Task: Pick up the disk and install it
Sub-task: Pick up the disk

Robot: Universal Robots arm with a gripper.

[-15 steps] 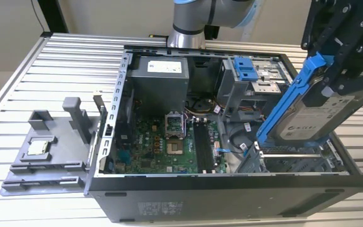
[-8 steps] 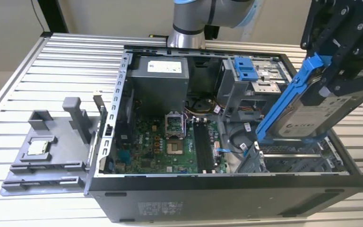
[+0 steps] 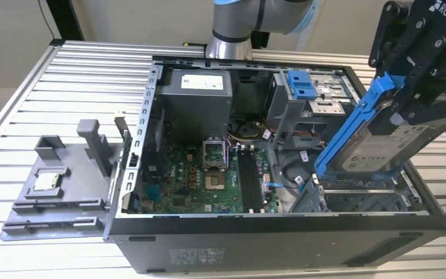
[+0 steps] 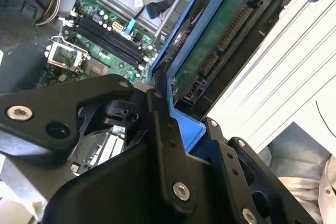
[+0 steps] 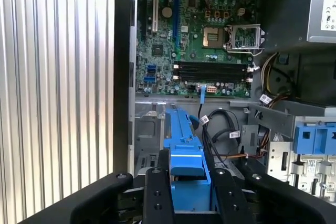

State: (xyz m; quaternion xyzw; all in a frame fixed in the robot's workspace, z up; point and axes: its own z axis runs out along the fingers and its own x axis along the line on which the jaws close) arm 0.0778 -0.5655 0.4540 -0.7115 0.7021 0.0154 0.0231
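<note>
The gripper (image 3: 410,96) is clenched on the disk (image 3: 378,148), a silver-grey drive with a white label, clipped in a thin blue frame. The disk hangs tilted over the open computer case (image 3: 285,247), above the metal bay (image 3: 362,203) at the exterior view's right.

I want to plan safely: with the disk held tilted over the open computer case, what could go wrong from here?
1. The gripper holds the disk by its thin blue frame; it may slip.
2. The tilted disk could catch the drive cage edge.
3. Loose cables beside the cage might get snagged.
</note>
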